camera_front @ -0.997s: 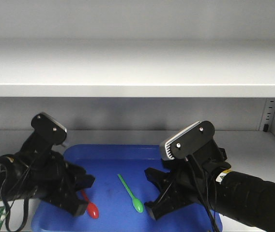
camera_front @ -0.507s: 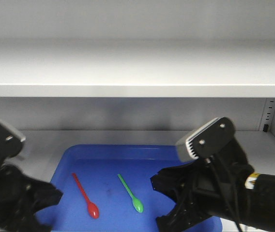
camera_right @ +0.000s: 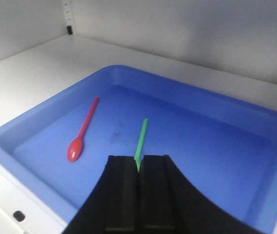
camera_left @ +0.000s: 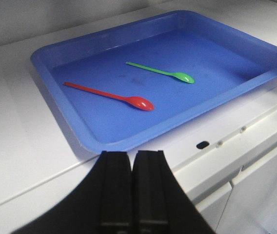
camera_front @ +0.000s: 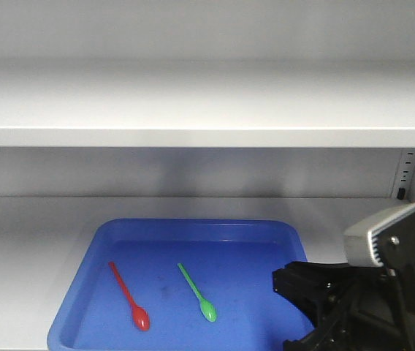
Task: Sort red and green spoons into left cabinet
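Pale grey cabinet shelving [camera_front: 207, 102] fills the background, with slotted upright rails at its sides, and a blue tray [camera_front: 193, 227] sits on the lower shelf. Inside the tray the red spoon [camera_front: 128, 297] lies left of the green spoon [camera_front: 196, 292], the two apart and roughly parallel, bowls toward the tray's near rim.

At the tray's right near corner the right arm's black wrist and its grey camera block fill the front view. The right gripper [camera_right: 138, 195] hangs over the tray's near part, fingers pressed together and holding nothing, the green spoon's handle running away just past their tips.

The left gripper [camera_left: 131, 195] is outside the tray, short of its near rim above the shelf's front edge, fingers likewise together and empty.
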Controlling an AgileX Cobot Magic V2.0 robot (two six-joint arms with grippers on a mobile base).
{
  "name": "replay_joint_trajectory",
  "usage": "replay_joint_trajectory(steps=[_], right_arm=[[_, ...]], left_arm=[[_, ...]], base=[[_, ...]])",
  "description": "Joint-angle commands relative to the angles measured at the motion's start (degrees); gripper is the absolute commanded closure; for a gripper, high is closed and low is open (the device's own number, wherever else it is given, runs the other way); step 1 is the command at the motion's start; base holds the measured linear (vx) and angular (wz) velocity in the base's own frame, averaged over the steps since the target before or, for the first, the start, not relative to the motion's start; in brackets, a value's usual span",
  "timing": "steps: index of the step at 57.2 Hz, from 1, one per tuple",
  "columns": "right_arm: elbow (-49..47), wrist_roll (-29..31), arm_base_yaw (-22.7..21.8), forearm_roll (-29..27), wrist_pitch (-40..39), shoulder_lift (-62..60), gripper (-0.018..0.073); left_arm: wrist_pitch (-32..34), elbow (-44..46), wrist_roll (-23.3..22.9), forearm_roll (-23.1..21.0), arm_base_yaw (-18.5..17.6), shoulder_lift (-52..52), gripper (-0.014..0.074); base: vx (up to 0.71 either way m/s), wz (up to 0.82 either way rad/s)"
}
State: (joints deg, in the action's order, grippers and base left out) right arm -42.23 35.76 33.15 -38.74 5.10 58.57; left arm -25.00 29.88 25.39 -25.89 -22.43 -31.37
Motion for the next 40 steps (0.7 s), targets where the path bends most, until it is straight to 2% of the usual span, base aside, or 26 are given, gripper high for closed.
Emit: replay_joint_trajectory(steps=[1,14,22,34,40], right_arm=[[-0.98,-0.06,-0.15,-0.54,-4.58,-1.32,0.0561],[-0.89,-0.29,-0.15,-0.77,2.08,-1.32,0.0561],[-0.89,-6.72,-0.15,-9.99,7.82,-1.13,0.0561],[-0.89,-5.84,-0.15,-12.54,2.18,-0.57,0.0561],[-0.89,-3.83,-0.15,-12.09,-3.7,-0.46,0.0561]], left_arm=[[5.09,0.59,-0.28,-0.74,-0.03,1.23,0.0597],[2.9,0.7,-0.11,-1.32,-0.03,1.29,0.0597],[2.9,0.7,-0.11,-1.32,-0.03,1.17,0.0597],[2.9,0.7,-0.11,-1.32,-0.03,1.17,0.0597],[2.9,0.7,-0.11,-1.32,-0.03,1.17,0.0597]], base=[[0.0,0.0],[0.0,0.0],[0.0,0.0],[0.0,0.0],[0.0,0.0]])
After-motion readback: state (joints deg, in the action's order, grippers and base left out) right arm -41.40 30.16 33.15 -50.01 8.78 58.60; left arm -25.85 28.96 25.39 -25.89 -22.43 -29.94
